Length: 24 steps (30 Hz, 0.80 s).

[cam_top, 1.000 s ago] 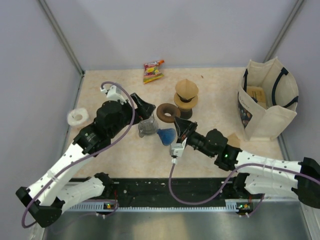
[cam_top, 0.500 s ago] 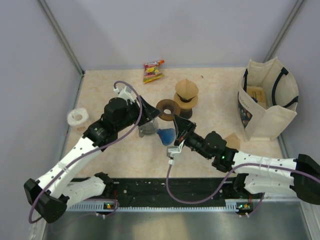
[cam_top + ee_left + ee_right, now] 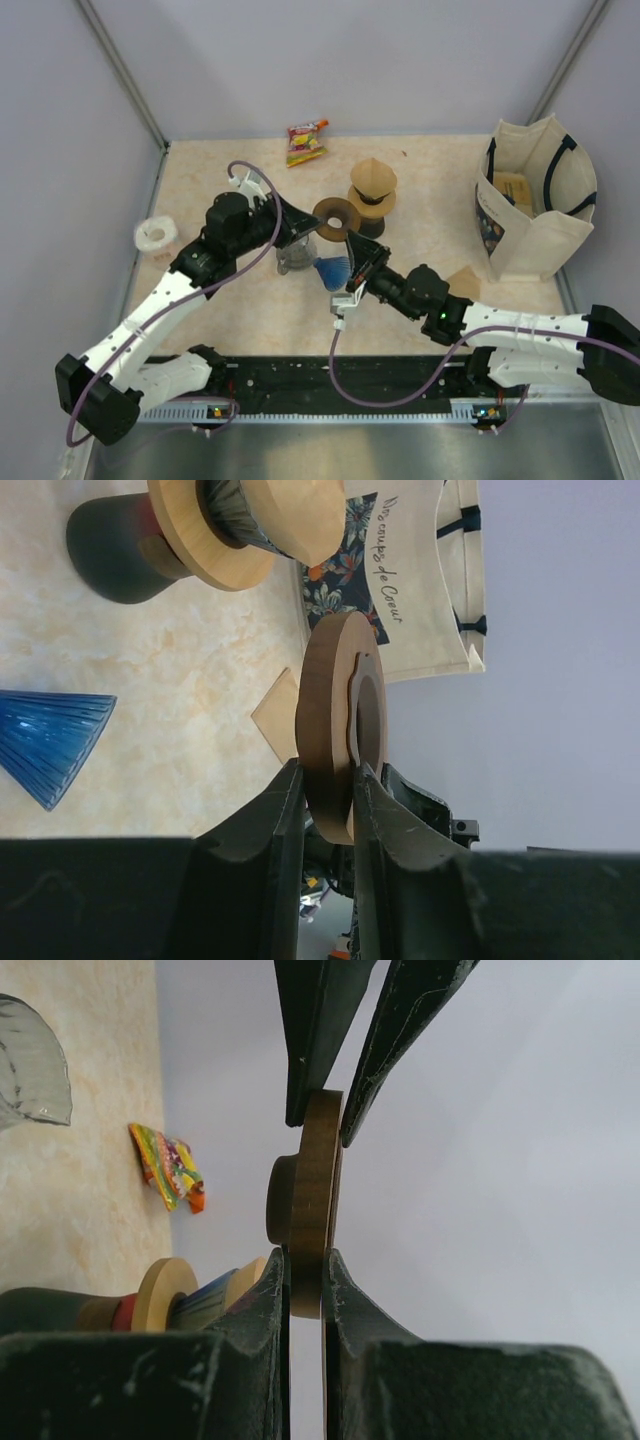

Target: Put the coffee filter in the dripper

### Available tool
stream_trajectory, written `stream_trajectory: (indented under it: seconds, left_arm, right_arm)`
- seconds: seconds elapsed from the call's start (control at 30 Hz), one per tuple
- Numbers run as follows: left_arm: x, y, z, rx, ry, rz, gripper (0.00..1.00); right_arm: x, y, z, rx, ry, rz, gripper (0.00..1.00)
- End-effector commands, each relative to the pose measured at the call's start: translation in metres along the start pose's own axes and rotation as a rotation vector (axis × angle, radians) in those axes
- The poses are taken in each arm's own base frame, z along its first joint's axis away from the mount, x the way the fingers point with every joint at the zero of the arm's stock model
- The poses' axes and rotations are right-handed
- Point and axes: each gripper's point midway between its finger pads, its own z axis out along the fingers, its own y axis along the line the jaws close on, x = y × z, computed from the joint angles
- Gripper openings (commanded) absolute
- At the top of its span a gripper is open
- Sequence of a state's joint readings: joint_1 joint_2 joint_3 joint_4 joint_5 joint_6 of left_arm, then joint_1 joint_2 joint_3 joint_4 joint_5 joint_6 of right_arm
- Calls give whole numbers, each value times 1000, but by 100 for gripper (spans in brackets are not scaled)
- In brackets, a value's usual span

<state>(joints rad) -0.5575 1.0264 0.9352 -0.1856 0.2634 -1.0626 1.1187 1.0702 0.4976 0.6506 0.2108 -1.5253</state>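
Tabletop [image 3: 430, 170], both arms reaching in to the middle.

- Left hand [image 3: 312, 226]: pinching a dark brown wooden ring [image 3: 332, 218] by the rim. We see one of its fingers [image 3: 275, 815] flat against each face. The ring is held roughly flat in the air above the tabletop.
- Right hand [image 3: 352, 246]: pinching the same ring from the opposite side. In the right wrist view its fingers [image 3: 262, 1300] clamp the lower rim, and the left hand's two fingers close on the upper rim.
- Tan coffee filter [image 3: 373, 176]: just beyond the ring, capping a ribbed cone with a pale wooden collar [image 3: 372, 205] on a dark base [image 3: 368, 229]. Neither hand touches it.
- Blue ribbed dripper cone [image 3: 333, 270]: lying on its side on the tabletop, close under the two hands. It has no collar on it.
- Clear glass vessel [image 3: 296, 256]: just left of the blue cone, below the left hand.
- Tote bag [image 3: 535, 200]: upright at the right edge, with a flat tan sheet [image 3: 465, 280] lying near its foot.
- Snack packet [image 3: 306, 142]: at the far edge.
- White tape roll [image 3: 153, 234]: at the left, well apart from the rest.
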Motion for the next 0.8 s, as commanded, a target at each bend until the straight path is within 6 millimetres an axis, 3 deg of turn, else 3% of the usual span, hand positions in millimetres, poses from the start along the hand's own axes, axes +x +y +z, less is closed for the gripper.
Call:
stream_trajectory:
  seconds: [0.0,0.1,0.13,0.17,0.27,0.3,0.37,0.63,0.7,0.77]
  left_arm:
    - [5,-9,3,71,45,-3,0]
    - [6,-10,3,96,54,-20,0]
    - [6,-10,2,108,46,-26,0]
    - [6,-10,2,114,41,-29,0]
    - [-3,-8,-2,100,-10,-30,0]
    - [-4,-6,-4,89,-22,-30,0]
    - [-8,-5,-5,85,-40,-30,0]
    - [-28,10,-13,61,-124,-24,0]
    - [-37,21,-15,34,-162,-19,0]
    - [-49,36,-20,-3,-207,-16,0]
  right_arm:
    - [-10,-22,1,77,-29,4,0]
    - [-9,-24,0,84,-22,9,0]
    - [-8,-24,0,84,-19,11,3]
    - [-7,-22,0,79,-11,11,12]
    - [-5,-20,-1,70,-2,33,39]
    - [-5,-17,0,51,0,47,56]
    - [-6,-12,1,12,-4,80,99]
    - [-16,-11,-13,-17,-69,260,99]
    - [-17,-19,-20,12,-79,389,99]
    - [-16,-28,-26,57,-67,652,99]
